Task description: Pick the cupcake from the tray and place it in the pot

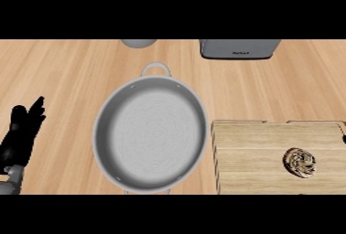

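A brown swirled cupcake (300, 162) sits on the wooden tray (256, 151) at the right, toward its lower right part. To the tray's left stands a wide grey pot (150, 132) with a loop handle at its far rim and nothing inside. My left hand (20, 132) rests at the left edge with straight fingers pointing up, well apart from the pot. Of my right hand only a black fingertip shows, at the right edge.
A grey appliance (240, 49) stands at the back right of the wooden counter. A grey rounded object (139, 43) peeks in at the back, just beyond the pot's handle.
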You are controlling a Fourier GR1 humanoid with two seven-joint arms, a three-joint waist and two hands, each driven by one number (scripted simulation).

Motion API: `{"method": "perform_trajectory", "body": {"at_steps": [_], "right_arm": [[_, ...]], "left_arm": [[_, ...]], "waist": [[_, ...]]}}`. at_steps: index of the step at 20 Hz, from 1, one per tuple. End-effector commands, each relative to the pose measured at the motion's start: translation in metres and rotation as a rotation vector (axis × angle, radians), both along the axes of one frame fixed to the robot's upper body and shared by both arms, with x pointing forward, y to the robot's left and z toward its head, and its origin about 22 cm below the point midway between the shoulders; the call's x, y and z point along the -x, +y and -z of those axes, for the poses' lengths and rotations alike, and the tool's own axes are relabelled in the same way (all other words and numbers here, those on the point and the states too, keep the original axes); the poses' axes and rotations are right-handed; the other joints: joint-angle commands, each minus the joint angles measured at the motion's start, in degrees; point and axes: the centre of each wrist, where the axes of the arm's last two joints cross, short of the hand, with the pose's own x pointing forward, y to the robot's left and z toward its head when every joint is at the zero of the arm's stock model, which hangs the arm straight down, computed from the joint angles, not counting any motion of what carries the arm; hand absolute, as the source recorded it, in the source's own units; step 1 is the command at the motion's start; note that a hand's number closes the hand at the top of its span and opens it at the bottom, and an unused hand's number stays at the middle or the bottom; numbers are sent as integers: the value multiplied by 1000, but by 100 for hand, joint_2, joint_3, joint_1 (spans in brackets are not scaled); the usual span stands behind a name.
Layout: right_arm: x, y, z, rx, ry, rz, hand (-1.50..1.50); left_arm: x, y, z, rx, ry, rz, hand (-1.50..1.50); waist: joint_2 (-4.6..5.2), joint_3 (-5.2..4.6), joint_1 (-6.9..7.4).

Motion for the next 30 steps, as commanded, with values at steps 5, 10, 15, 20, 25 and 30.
{"method": "perform_trajectory", "body": {"at_steps": [5,10,15,20,25,30], "right_arm": [[-5,44,-52,-14,275,51,-150],[-17,56,-46,-38,286,123,-150],[-27,54,-30,-53,322,131,-150],[-37,36,-31,-51,339,145,-150],[-52,35,-13,-57,326,118,-150],[-65,42,-4,-20,316,137,-150]], "left_arm": [[-10,-9,2,-1,-2,9,0],[-19,-13,3,2,-4,6,0],[-5,-13,12,7,12,26,0],[-3,9,6,10,1,16,0],[-25,-12,10,-9,17,0,0],[-22,-14,-7,-2,2,15,0]], "waist": [[-8,41,93],[-3,44,82],[-23,52,101],[-27,53,59],[-17,57,3],[-29,60,40]]}}
